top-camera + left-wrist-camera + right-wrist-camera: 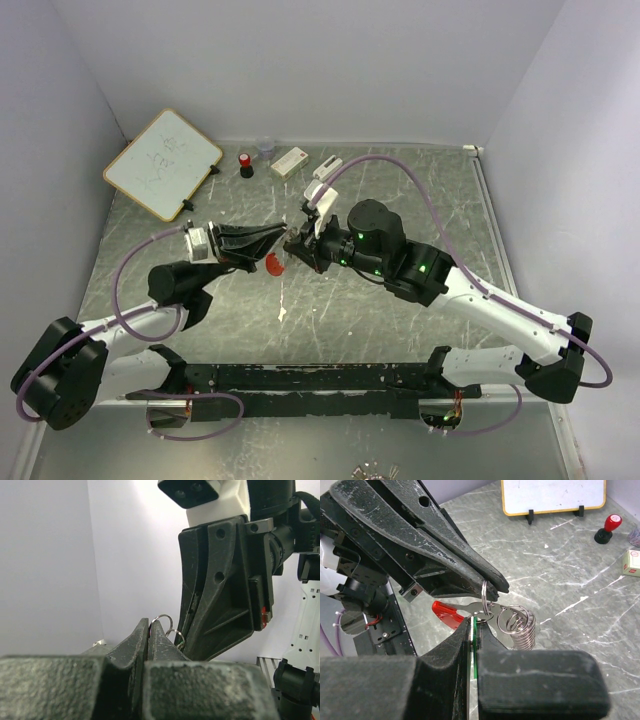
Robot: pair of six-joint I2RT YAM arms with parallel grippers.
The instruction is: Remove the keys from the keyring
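Both grippers meet above the table's middle. My left gripper (283, 238) is shut on a thin silvery ring of the keyring (167, 617); its tips (149, 623) pinch the ring's edge. In the right wrist view that ring (484, 592) hangs from the left gripper's tips (496, 586). My right gripper (298, 246) is shut on the green key (475, 641), its jaws (472, 623) closed flat on it. The red key (446, 614) hangs from the same bunch and points left; it shows below the grippers in the top view (275, 264). A silvery coil (522, 630) dangles from the rings.
A small whiteboard (163, 163) stands at the back left. A red-and-black cylinder (245, 164), a clear cup (265, 148) and two white blocks (289, 161) (325, 167) sit along the back. Walls close in the table on three sides.
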